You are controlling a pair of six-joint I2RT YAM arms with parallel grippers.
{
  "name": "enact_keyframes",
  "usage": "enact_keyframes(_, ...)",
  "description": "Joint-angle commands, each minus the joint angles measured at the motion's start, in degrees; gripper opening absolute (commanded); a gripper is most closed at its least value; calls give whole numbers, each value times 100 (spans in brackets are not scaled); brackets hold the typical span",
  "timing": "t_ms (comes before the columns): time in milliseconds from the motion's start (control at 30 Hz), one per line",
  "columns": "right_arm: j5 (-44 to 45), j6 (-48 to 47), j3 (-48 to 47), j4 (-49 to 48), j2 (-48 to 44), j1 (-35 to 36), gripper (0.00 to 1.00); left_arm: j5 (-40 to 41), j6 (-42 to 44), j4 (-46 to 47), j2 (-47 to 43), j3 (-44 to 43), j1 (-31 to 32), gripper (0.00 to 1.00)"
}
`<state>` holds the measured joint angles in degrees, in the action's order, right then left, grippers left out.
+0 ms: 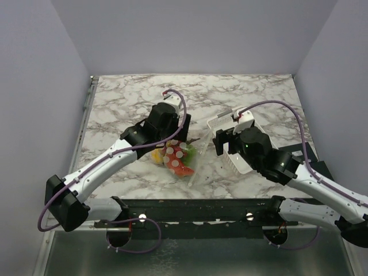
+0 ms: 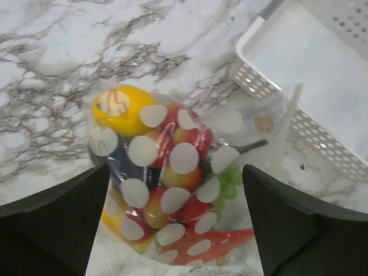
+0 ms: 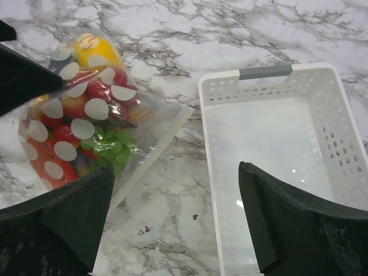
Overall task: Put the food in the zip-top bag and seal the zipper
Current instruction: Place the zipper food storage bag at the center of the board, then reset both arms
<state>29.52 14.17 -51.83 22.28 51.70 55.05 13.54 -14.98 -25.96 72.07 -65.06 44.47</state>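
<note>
The clear dotted zip-top bag (image 1: 177, 156) lies on the marble table with the food inside it. In the left wrist view I see the yellow pepper (image 2: 118, 106), a strawberry (image 2: 192, 210), green grapes (image 2: 227, 178) and the watermelon slice (image 2: 215, 241) through the plastic. The whitish zipper (image 3: 155, 155) runs along the bag's right edge; I cannot tell whether it is pressed closed. My left gripper (image 2: 175, 190) is open high above the bag, one finger on each side, holding nothing. My right gripper (image 3: 175, 190) is open and empty, over the table between the bag (image 3: 86, 126) and the basket.
A white slotted basket (image 3: 264, 72) (image 1: 238, 165) stands empty just right of the bag, its far left corner close to the zipper; it also shows in the left wrist view (image 2: 253, 86) and under my right arm. Walls enclose the table on three sides.
</note>
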Motion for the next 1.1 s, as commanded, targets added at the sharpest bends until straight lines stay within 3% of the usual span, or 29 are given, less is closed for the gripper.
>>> enact_keyframes(0, -627, 34, -256, -186, 280, -570, 95, 162, -61, -190, -268, 42, -605, 99)
enact_keyframes(200, -2024, 200, -137, -417, 370, -1877, 95, 409, -88, 95, -721, 384, -1141, 99)
enact_keyframes(433, -3039, 422, 155, -561, 135, -2988, 95, 651, -260, 417, -1374, 819, -1431, 99)
enact_keyframes(833, -3911, 511, 560, -557, -668, -3306, 95, 922, -88, 696, -2409, 1511, -1434, 99)
enact_keyframes(1067, -3608, 347, 893, -502, -1543, -3303, 95, 994, -28, 870, -2816, 1672, -1441, 99)
